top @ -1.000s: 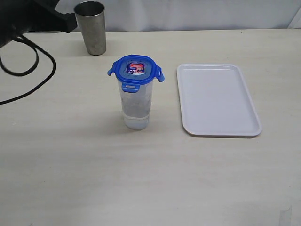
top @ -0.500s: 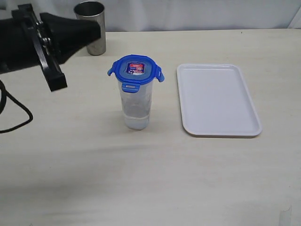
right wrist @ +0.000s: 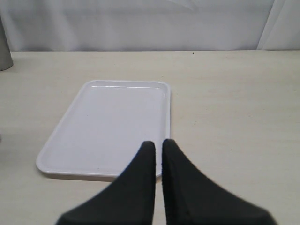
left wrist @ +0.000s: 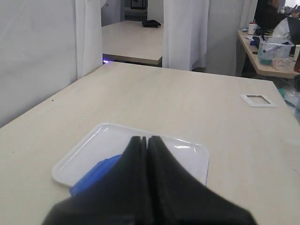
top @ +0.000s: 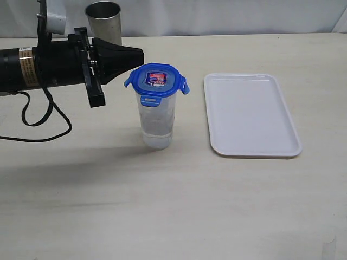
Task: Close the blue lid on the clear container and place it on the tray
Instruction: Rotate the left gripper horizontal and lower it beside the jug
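The blue lid (top: 157, 80) rests on top of the clear container (top: 157, 123), which stands upright at mid-table with the lid's tabs sticking outward. The white tray (top: 250, 114) lies flat to its right with nothing on it. My left gripper (top: 141, 54) is shut and empty, its tip just left of and slightly above the lid, not touching it. In the left wrist view the shut fingertips (left wrist: 144, 139) cover most of the lid (left wrist: 96, 174), with the tray (left wrist: 84, 150) beyond. My right gripper (right wrist: 158, 143) is shut and empty, well in front of the tray, outside the exterior view.
A grey steel cup (top: 103, 13) stands at the back left, partly behind my left arm (top: 49, 67). A black cable (top: 46, 122) hangs in a loop from that arm. The cup's edge (right wrist: 3, 47) shows in the right wrist view.
My left arm has swung in from the far left toward the container, its shut gripper now beside the lid. Container, lid and tray have not moved.
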Motion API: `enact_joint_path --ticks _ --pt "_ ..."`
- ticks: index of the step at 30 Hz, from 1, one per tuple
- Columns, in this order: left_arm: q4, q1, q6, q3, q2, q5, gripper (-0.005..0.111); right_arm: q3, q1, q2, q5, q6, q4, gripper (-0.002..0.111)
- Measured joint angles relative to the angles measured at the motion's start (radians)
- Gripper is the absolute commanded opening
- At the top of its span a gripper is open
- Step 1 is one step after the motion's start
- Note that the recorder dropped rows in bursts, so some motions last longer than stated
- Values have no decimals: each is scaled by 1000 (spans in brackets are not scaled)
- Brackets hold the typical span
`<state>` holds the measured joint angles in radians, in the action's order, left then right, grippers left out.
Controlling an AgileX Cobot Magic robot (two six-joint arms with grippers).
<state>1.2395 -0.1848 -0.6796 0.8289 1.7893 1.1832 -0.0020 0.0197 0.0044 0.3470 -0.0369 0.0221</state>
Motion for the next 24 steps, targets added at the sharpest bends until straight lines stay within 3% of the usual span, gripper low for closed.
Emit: enact_joint_path --ticks 9,24 --pt "29 0 45 52 108 9 0 0 0 0 0 0 0 5" --pt "39 0 56 61 116 -45 0 0 0 0 0 0 0 5"
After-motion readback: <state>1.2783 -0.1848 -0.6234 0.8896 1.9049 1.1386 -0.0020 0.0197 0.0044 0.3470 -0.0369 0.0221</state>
